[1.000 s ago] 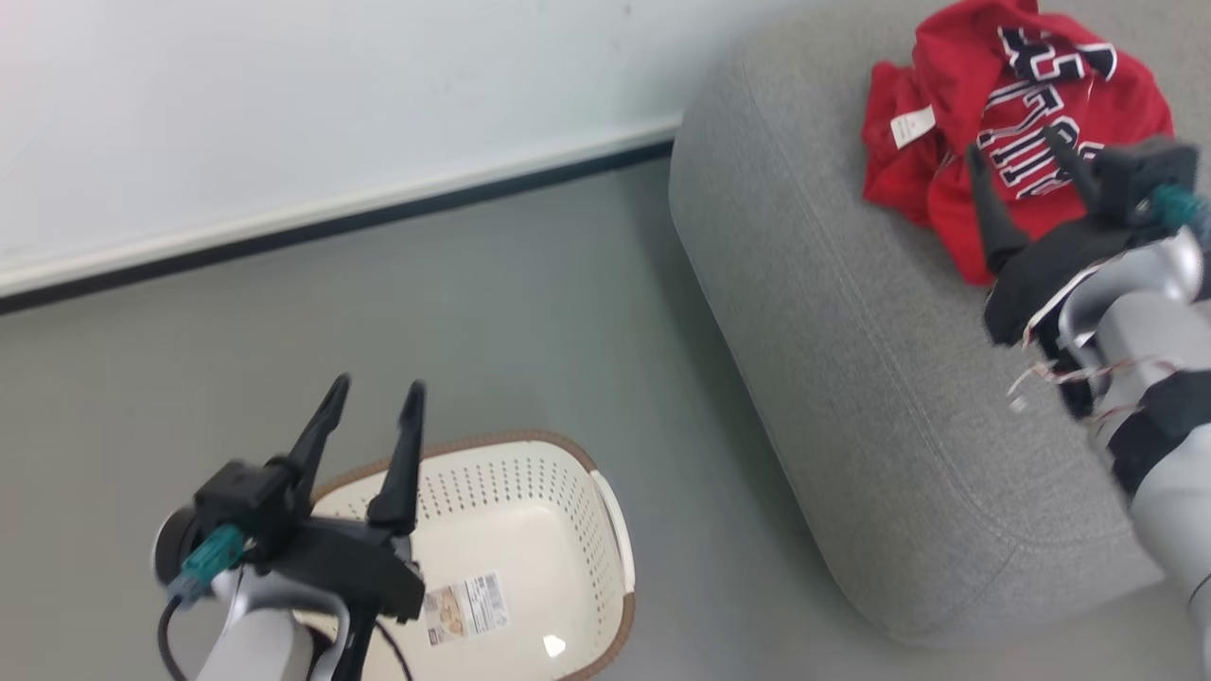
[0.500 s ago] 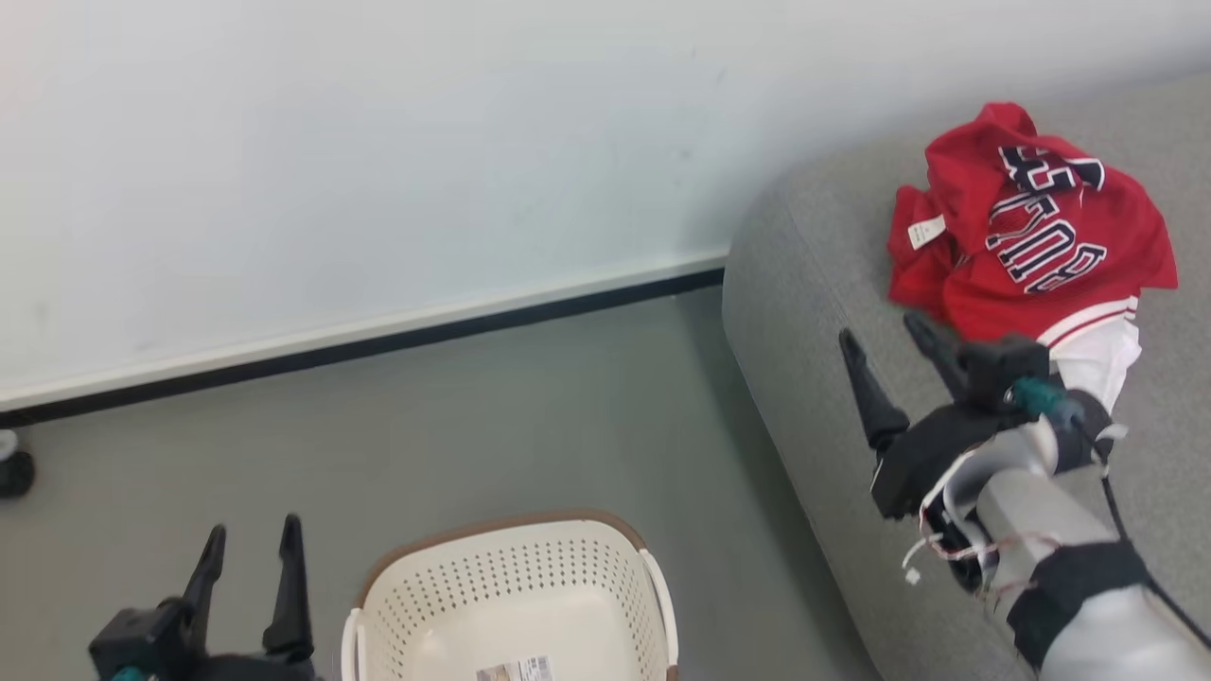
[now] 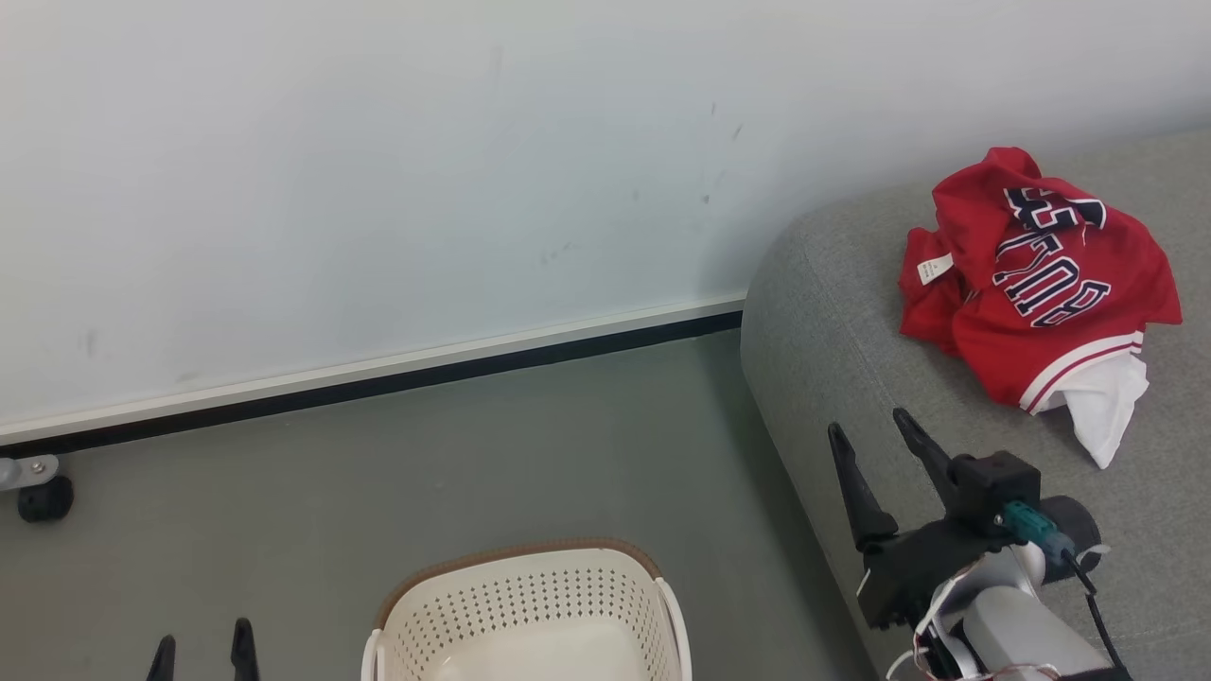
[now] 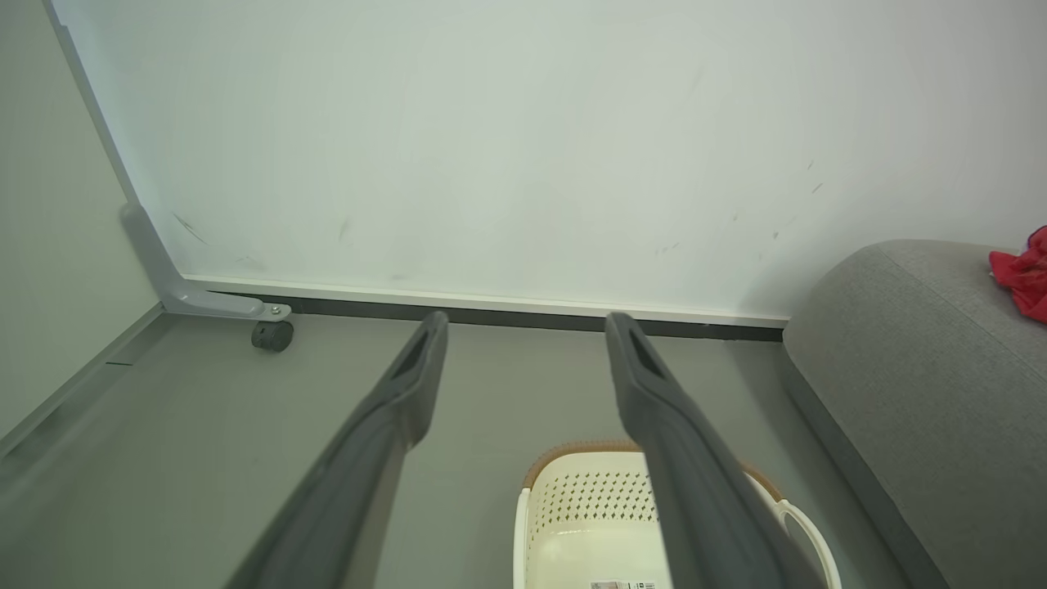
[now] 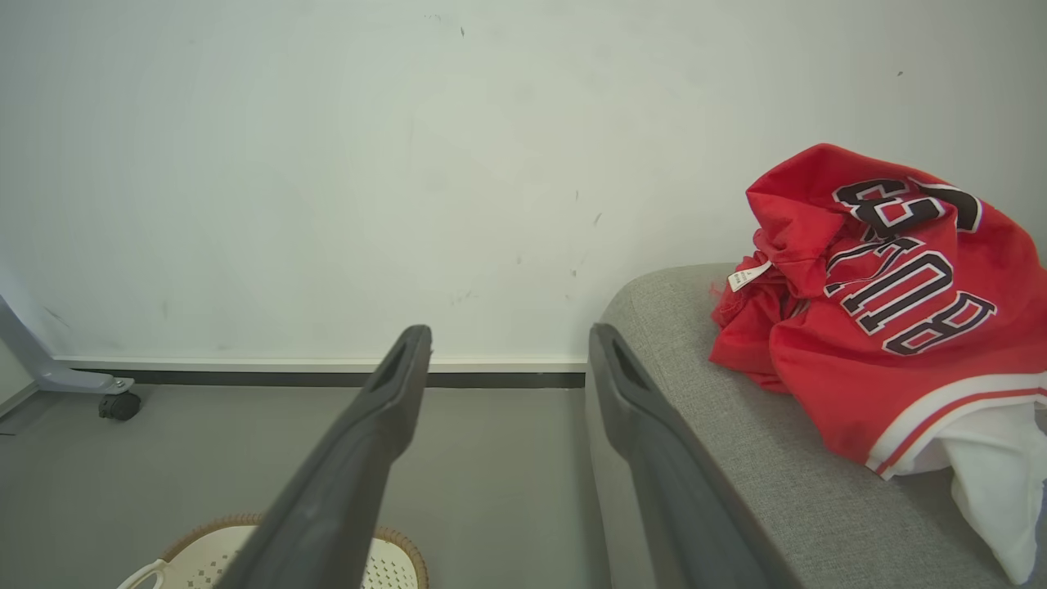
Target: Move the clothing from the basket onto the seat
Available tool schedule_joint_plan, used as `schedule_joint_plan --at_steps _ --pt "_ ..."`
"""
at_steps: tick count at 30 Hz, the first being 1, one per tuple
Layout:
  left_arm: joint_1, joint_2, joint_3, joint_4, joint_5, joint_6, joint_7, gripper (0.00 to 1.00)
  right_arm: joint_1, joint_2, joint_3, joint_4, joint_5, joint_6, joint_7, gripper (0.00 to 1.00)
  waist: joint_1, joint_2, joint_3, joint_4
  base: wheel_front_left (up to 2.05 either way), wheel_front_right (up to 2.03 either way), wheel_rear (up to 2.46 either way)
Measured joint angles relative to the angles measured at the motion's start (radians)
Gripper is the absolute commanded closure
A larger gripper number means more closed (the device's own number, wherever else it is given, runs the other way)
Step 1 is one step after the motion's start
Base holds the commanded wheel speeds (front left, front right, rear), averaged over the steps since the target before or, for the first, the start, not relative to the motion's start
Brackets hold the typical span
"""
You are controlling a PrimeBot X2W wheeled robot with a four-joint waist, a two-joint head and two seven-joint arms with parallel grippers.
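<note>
Clothing (image 3: 1036,284) lies in a loose red heap on the seat (image 3: 851,312), far right, with a white piece (image 3: 1102,407) trailing from its near side.

Findings, near to far:

1. Left gripper (image 3: 202,657), near left, just beside the basket (image 3: 516,550): fingers parted, nothing held.
2. The basket stands on the floor (image 3: 473,454). The part in view holds no garment. Its near portion is cut off, so it probably is empty, but that cannot be confirmed.
3. Right gripper (image 3: 870,427), over the near left end of the seat: fingers spread wide, nothing held, near the heap but clear of it.
4. The heap is well back from the rounded left end of the seat and apart from the wall (image 3: 473,189).

Risks:

- A careless sweep of the right arm could snag the white piece or the striped hem and drag cloth toward the seat's edge, since the heap is loose and unweighted.
- The left fingers could nudge the light basket if swung right.
- Declaring completion unchecked could leave an item in the unseen part of the basket.
</note>
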Motion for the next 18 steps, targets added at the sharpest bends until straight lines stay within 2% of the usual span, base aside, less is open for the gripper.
schedule_joint_plan --at_steps 10,18 --pt "0.052 -0.030 0.005 -0.079 0.016 0.007 -0.001 0.00 0.187 -0.021 -0.052 -0.211 -0.036 -0.037 -0.002 0.00 0.0000 0.0000 -0.006 0.016 0.00 0.00 0.00" --pt "0.074 -0.046 0.028 -0.116 0.026 0.008 -0.001 0.00 0.275 -0.020 -0.078 -0.320 -0.060 -0.042 -0.004 0.00 0.0000 0.0000 0.001 0.024 0.00 0.00 0.00"
